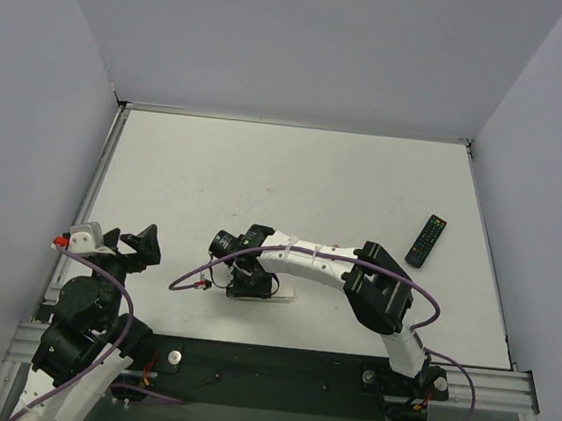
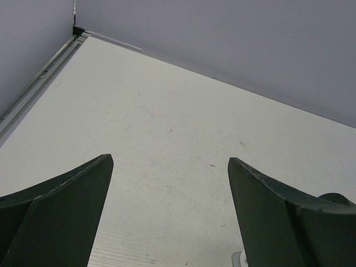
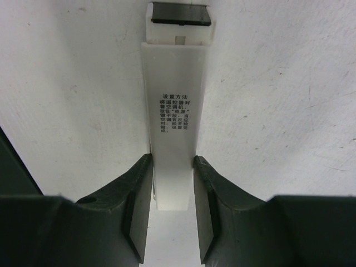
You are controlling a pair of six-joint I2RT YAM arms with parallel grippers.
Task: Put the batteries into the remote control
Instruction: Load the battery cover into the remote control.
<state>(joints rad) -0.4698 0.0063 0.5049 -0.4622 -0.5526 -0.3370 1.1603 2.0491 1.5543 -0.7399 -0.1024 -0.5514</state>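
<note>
The remote control (image 3: 175, 111) is a slim white bar with printed text on its back and a dark patch (image 3: 181, 14) at its far end. My right gripper (image 3: 172, 160) is shut on its near end, a finger pressed against each long side. From above, the right gripper (image 1: 253, 286) sits near the table's front middle and hides the remote control. My left gripper (image 1: 129, 245) is at the table's front left, open, with only bare table between its fingers (image 2: 170, 159). The batteries are out of view.
A black remote with coloured buttons (image 1: 426, 240) lies at the right side of the table. The white table (image 1: 294, 182) is walled on three sides. Purple cables loop from the right arm (image 1: 378, 291). A small white edge (image 2: 238, 258) shows beside the left gripper's right finger.
</note>
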